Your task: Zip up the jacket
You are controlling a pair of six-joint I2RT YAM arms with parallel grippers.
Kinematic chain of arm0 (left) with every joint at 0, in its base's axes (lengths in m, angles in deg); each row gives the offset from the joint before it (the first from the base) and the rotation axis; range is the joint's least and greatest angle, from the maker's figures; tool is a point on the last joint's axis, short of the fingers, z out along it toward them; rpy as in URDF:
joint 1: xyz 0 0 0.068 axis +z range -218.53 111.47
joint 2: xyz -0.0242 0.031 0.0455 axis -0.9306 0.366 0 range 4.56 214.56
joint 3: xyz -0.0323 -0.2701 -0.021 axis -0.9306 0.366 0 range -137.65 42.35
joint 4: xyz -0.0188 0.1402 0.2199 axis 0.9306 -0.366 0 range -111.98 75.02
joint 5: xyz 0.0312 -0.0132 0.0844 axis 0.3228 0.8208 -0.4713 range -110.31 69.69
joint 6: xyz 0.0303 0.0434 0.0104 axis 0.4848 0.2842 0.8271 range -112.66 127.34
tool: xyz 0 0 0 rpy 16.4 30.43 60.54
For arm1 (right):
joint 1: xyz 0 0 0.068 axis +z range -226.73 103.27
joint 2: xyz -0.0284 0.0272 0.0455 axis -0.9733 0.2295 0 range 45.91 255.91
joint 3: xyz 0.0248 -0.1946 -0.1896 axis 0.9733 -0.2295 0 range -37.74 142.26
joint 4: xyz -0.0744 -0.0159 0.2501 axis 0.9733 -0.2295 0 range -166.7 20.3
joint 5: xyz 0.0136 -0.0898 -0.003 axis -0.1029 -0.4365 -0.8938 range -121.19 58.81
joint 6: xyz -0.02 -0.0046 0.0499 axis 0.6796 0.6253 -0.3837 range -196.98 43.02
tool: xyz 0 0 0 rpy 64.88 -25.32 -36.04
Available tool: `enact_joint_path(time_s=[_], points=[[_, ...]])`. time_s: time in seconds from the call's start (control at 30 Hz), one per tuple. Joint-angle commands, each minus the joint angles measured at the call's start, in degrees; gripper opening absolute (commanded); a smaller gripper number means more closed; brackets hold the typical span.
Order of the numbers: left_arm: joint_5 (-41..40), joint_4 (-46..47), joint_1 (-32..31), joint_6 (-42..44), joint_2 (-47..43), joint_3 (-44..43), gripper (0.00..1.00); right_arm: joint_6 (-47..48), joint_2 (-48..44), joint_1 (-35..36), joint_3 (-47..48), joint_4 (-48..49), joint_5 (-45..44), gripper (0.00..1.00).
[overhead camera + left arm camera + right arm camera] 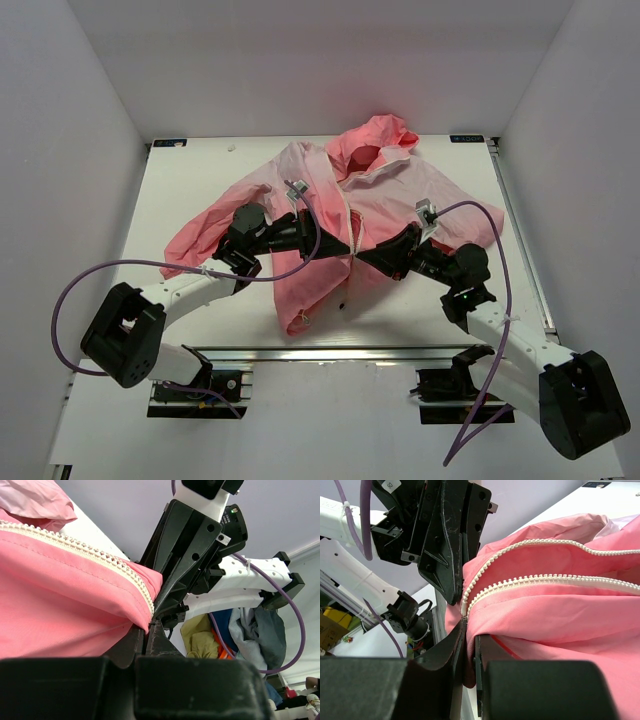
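Right wrist view: the right gripper (470,632) and left gripper (455,596) each pinch the thin coral-pink hooded jacket (560,625) beside its white toothed zipper (545,580), seemingly aligning both halves.

Whole thing sits on a white tabletop (200,190) boxed in by plain pale walls, one at the back (320,60) and one on each side, under soft, even light. A metal rail (330,352) runs along the near edge. Off past the table there's a messy heap of clothes (240,635): yellow, orange, blue, grey.
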Motion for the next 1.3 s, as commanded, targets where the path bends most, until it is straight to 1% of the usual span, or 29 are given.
enact_joint_path(time_s=[0.0,0.27,0.63,0.77,0.9,1.0,1.27], points=[[1.69,1.65,0.2,0.01,-0.74,-0.96,0.0,-0.19,-0.86,-0.21,1.99,5.72,0.47,0.0],[2.13,1.82,0.11,-0.16,-0.39,-1.31,0.0,0.08,-1.74,-0.21,2.25,5.28,0.12,0.0],[2.92,3.75,0.11,-1.22,0.15,-1.05,0.0,-1.33,-1.12,-0.29,2.34,7.3,1.17,0.0],[2.04,2.62,0.11,-0.25,-1.0,-0.87,0.0,0.07,-1.56,-0.29,2.34,4.85,0.82,0.0],[1.69,-0.89,0.11,1.5,-1.7,-2.36,0.0,2.36,-2.0,-0.21,2.86,0.64,0.82,0.0],[1.16,-2.39,0.11,2.74,-2.05,-3.24,0.0,3.15,-2.26,-0.21,2.95,0.18,1.43,0.0],[1.34,-1.96,0.11,2.56,-1.79,-3.6,0.0,3.85,-1.83,-0.29,3.57,-0.34,3.46,0.0]])
